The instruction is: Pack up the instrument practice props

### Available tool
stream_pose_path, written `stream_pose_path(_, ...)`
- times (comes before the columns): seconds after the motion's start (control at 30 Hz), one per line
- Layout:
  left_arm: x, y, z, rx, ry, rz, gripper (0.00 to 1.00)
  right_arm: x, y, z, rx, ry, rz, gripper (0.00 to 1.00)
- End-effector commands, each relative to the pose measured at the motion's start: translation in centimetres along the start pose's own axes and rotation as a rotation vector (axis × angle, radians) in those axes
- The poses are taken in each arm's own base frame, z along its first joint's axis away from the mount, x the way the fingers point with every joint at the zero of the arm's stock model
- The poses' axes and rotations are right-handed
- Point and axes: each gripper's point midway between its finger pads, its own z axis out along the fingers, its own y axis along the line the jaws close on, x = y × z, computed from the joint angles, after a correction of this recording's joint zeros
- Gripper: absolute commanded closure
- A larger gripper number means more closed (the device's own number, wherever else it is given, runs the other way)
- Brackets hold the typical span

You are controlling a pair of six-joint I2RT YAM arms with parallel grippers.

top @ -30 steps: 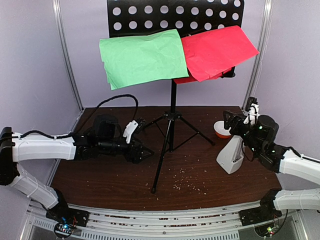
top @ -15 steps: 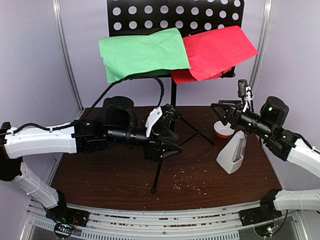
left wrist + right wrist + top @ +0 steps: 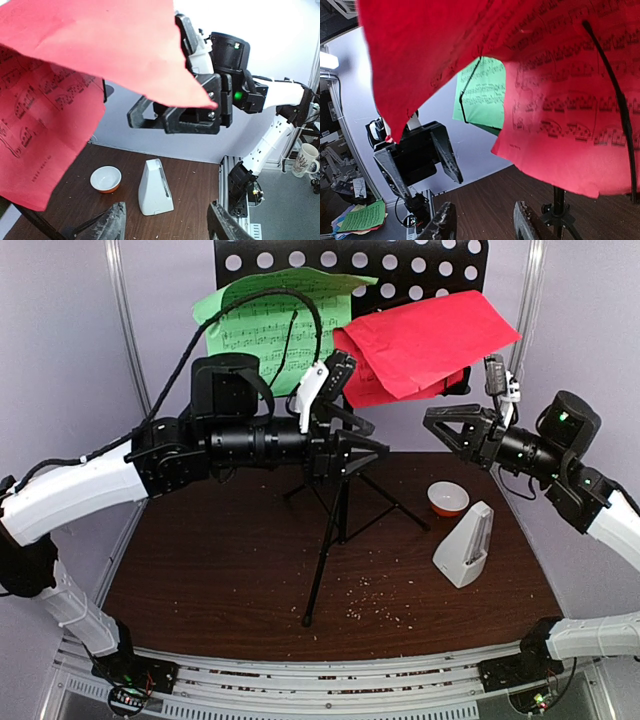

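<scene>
The black perforated music stand [image 3: 400, 265] rises on its pole [image 3: 340, 510] from the table's middle. A green music sheet [image 3: 275, 330] and a red one [image 3: 425, 345] lie on its desk, the green one's lower part turned up to show printed notes. My left gripper [image 3: 378, 438] hovers open just under the red sheet's left edge, and my right gripper [image 3: 432, 423] hovers open under its right part, facing the left one. Both hold nothing. The white metronome [image 3: 463, 547] stands at the right. In the left wrist view, the red sheet [image 3: 75, 65] hangs above the metronome [image 3: 155, 187].
A small orange-and-white bowl [image 3: 447, 499] sits behind the metronome. Crumbs dot the brown table [image 3: 200, 570]. The stand's tripod legs [image 3: 390, 505] spread across the middle. Purple walls and metal posts [image 3: 135, 360] close in the sides. Coloured sheets [image 3: 362, 216] lie off the table.
Both arms rose from table height to just under the sheets. The green sheet's lower part flipped upward, showing its notes. Both sets of jaws narrowed.
</scene>
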Motion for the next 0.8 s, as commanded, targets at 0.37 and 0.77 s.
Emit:
stream_pose_path(0.37, -9.5, 5.8, -2.7, -0.354, -0.150, 0.265, 0.43, -8.9, 2.3, 0.9, -0.057, -0.190, -0.096, 0.60)
stream_pose_path(0.77, -13.3, 8.9, -5.1, -0.628, -0.210, 0.540, 0.43, -13.4, 1.9, 2.0, -0.004, -0.265, -0.187, 0.60)
